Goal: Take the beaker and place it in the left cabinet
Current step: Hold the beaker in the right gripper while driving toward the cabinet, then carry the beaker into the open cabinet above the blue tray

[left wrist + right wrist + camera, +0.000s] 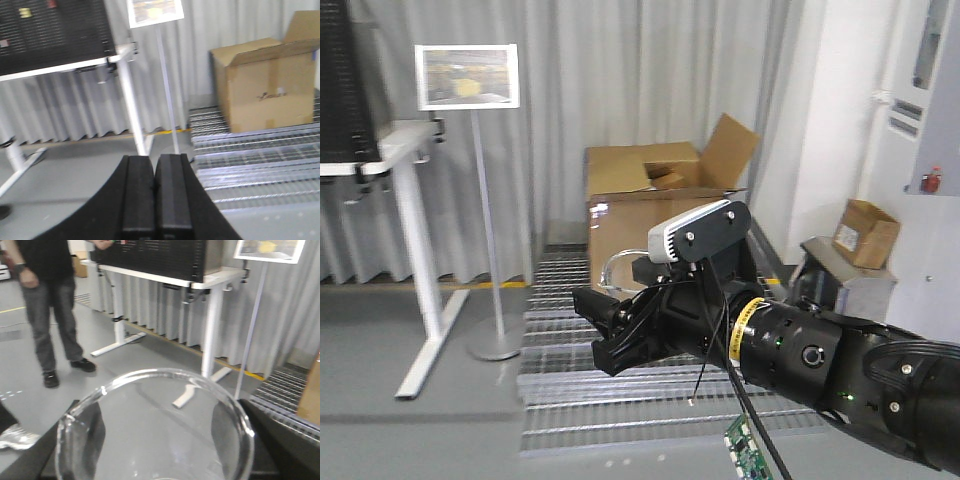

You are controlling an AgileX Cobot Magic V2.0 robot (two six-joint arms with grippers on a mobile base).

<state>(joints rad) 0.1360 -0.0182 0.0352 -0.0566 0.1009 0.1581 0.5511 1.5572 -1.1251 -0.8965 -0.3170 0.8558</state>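
Your right gripper [160, 457] has the beaker [165, 390] sitting squarely between its jaws. In the right wrist view the glass fills the lower middle of the frame, with its round rim open toward the camera. One dark finger [82, 432] shows at the lower left and the other at the lower right. Both seem to press against the glass wall, so the jaws look closed on the beaker, and it is off the floor.

In the front view the same gripper [597, 330] sits at centre frame on an arm coming in from the lower right, pointing toward the left edge. A pale curved shape just above its fingers is the rim of the beaker.

Your left gripper [154, 172] is at the bottom centre of the left wrist view. Its two black fingers are pressed flat together with nothing between them.

Around you, a cardboard box [655, 190] with raised flaps stands on a metal grating [620, 400] at centre of the front view. A sign stand [480, 180] and a white desk [405, 150] are at the left. In the upper left of the right wrist view, a person [50, 300] in dark clothes stands beside the desk.
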